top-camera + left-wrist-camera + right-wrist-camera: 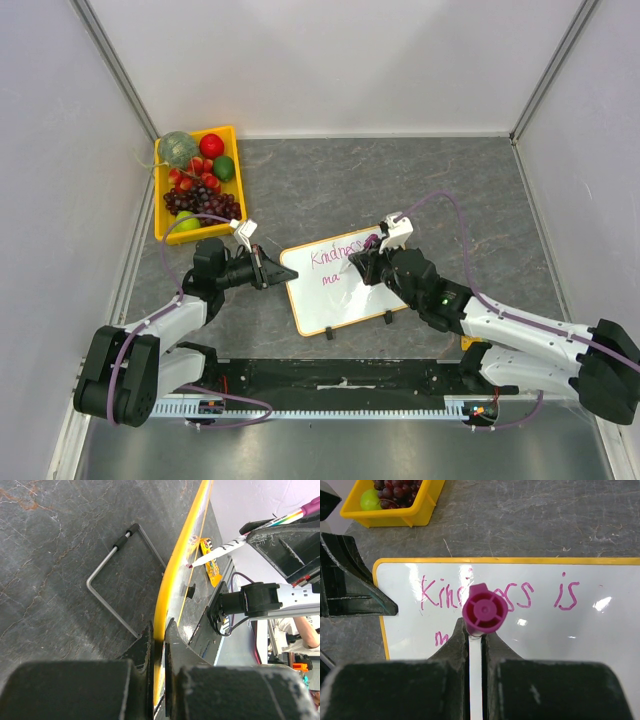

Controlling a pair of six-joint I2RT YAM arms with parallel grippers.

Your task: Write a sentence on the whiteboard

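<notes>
Whiteboard [335,290] edge clamped in left gripper [272,270], marker [484,611] in right gripper [362,268], fruit tray [161,222] well behind.

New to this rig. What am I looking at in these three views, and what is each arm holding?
Two robot arms are bolted at the near edge of a grey table. The overhead view looks down from behind them; the other two views come from cameras on each wrist, looking along the fingers.

The left gripper is shut on the short edge of the whiteboard, steadying it; its wrist view shows the yellow frame pinched between the fingers. The right gripper is shut on a pink marker, tip at the board.

The sentence is unfinished: "Kindness is" on the first line, with "ma" begun below it.

A yellow tray of fruit sits at the far left, untouched.
</notes>
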